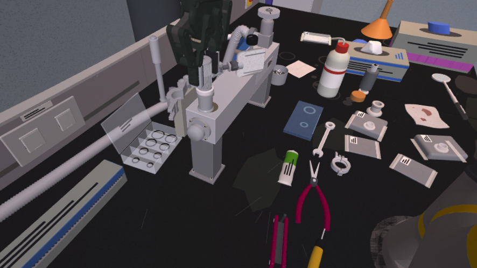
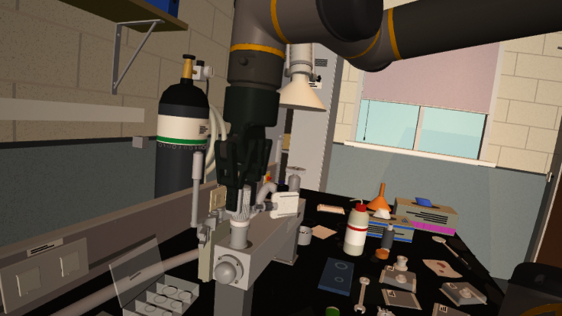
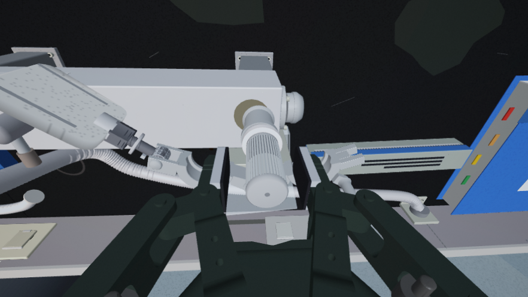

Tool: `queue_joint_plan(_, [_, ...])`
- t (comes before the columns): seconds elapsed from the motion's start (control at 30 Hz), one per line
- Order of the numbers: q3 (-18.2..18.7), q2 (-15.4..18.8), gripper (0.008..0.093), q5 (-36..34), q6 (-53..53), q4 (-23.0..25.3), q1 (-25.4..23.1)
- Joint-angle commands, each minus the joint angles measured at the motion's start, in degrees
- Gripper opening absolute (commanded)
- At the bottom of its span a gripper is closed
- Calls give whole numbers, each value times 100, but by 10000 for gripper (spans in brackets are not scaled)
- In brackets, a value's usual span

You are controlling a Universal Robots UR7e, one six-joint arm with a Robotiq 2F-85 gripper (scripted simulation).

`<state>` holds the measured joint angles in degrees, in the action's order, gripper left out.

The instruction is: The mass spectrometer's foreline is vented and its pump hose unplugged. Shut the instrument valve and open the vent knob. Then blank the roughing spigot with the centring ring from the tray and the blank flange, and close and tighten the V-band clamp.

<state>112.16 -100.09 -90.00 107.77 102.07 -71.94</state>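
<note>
My gripper (image 1: 204,68) (image 2: 241,202) (image 3: 264,173) hangs over the near end of the grey instrument block (image 1: 230,96). A ribbed grey knob (image 1: 205,75) (image 2: 243,208) (image 3: 264,168) stands upright on the block's top, between my fingers. The V-band clamp (image 1: 175,98) hangs open at the block's left side, by the corrugated hose (image 1: 66,163). A clear tray of rings (image 1: 150,145) lies below it with its lid up. A second knob (image 1: 268,13) tops a post at the far end. A blue tray (image 1: 303,120) with rings lies to the right. My gripper is open, with the fingers set around the ribbed knob.
A small cup (image 1: 279,74) stands by the block's far leg. A white bottle (image 1: 333,70), a wrench (image 1: 323,138), a loose clamp (image 1: 340,163), red pliers (image 1: 313,196) and several grey pouches (image 1: 367,125) lie on the black bench to the right. A wall rail (image 1: 66,110) runs along the left.
</note>
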Motion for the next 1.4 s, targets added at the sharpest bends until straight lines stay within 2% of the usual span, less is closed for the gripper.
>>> queue_joint_plan(0.0, [-3, -2, 520, 0, -1, 3, 0])
queue_joint_plan(0.3, [-3, -2, 517, 0, 20, 3, 0])
queue_joint_plan(1.37, [-2, -1, 197, -1, 29, 2, 0])
